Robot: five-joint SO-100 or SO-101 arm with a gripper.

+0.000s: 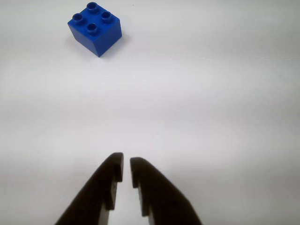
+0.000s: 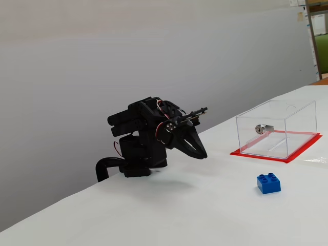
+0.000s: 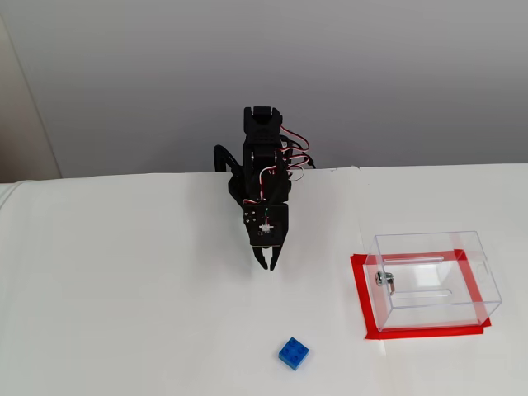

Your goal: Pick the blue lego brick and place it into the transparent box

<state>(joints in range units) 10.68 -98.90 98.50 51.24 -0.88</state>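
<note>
Hovering low over the white table (image 1: 197,103), my black two-finger claw (image 1: 126,161) was nearly closed and empty. Nothing was done yet: the small blue studded plastic brick (image 1: 94,28) lay well ahead, near the clear plastic box on its red base (image 3: 433,280), unentered. The box's top was hard to judge.

Folded arm, pincer (image 1: 126,161) tilted down, seemingly almost closed, empty.

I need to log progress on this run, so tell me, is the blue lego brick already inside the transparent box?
No, the blue lego brick sits on the bare table, outside the transparent box and apart from it.
</note>
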